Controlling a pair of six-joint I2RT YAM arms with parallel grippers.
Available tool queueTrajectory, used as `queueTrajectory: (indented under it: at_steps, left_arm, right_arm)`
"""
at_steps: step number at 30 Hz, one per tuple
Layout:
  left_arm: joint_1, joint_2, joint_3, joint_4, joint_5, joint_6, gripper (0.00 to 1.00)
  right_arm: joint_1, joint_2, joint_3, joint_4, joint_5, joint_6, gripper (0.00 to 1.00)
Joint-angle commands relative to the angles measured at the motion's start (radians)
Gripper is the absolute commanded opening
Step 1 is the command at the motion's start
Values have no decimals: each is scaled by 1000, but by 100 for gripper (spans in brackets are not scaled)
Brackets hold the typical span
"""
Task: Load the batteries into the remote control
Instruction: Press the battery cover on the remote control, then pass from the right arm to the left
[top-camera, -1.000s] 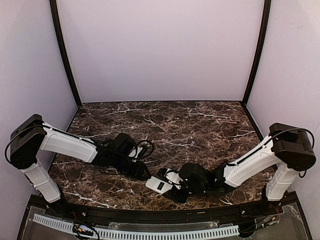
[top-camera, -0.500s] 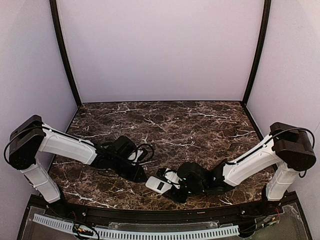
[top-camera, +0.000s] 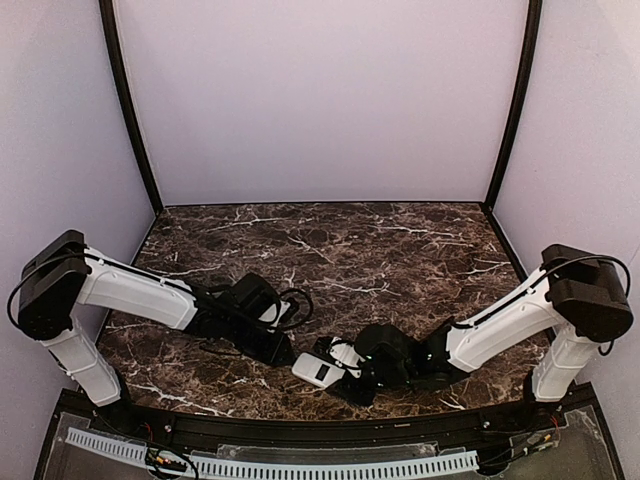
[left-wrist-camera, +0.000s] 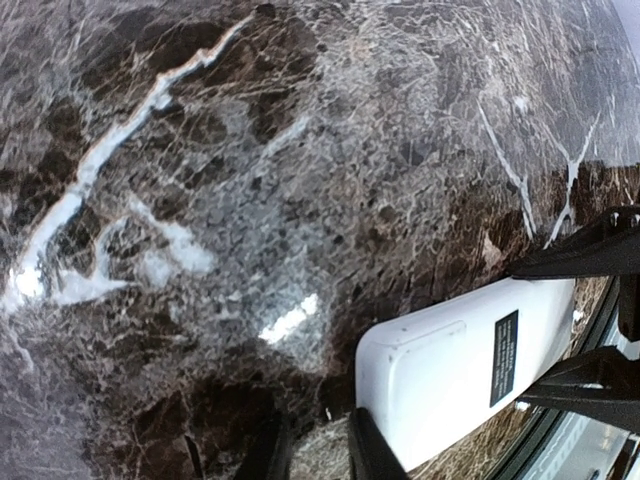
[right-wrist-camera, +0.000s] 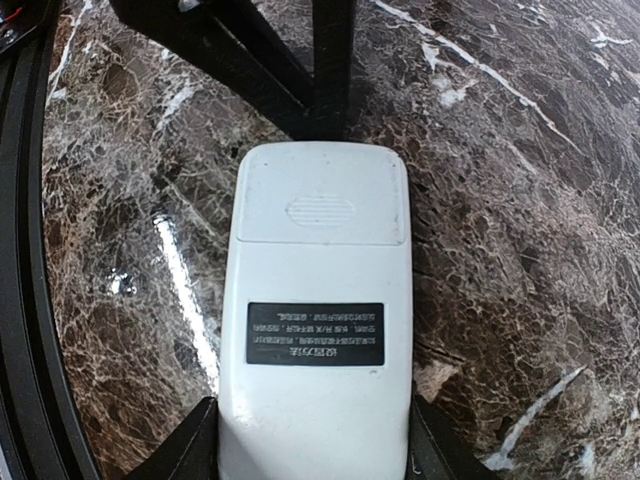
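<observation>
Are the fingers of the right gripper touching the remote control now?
Touching. In the right wrist view, both fingers press flush against the long sides of the remote control, with no gap visible.

Your left wrist cam looks down on the table (left-wrist-camera: 200, 150) — dark brown marble w/ white veins and one bright glare spot. At btm right lies the remote (left-wrist-camera: 545, 305), plain white back up, battery cover (left-wrist-camera: 415, 372) seated, black label (left-wrist-camera: 505, 343) toward its far end. The right gripper (left-wrist-camera: 520, 333) flanks that far end, one dark finger (left-wrist-camera: 590, 250) along each long side. At the btm edge sits your left gripper (left-wrist-camera: 318, 445): tips a narrow gap apart, nothing btwn them, the tip nearer the remote just beside its near corner — contact can't be told.
</observation>
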Motion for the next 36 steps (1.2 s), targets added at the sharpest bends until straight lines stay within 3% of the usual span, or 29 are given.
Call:
queueTrajectory:
  at_steps: [1, 5, 10, 16, 19, 27, 36]
  left_arm:
    - [61, 2, -36, -183, -60, 30, 28]
    - [144, -138, -25, -206, -157, 119, 43]
    - [153, -328, -15, -163, -274, 336, 60]
    - [127, -604, -63, -50, -159, 684, 61]
    - [24, -684, -82, -50, -158, 924, 63]
    - [-201, -568, 32, -196, -300, 1223, 62]
    - [-322, -475, 71, -219, -361, 1285, 57]
  right_arm:
    - [-1, -21, -22, -50, -37, -18, 0]
    - [-30, -77, -29, -79, -125, -27, 0]
    - [-104, -185, -12, -128, -265, -26, 0]
    - [-223, -277, 47, -229, -488, -52, 0]
    - [-259, -298, 79, -271, -620, -71, 0]
    - [-269, -281, 143, -330, -790, -86, 0]
    - [-290, -271, 141, -332, -825, -90, 0]
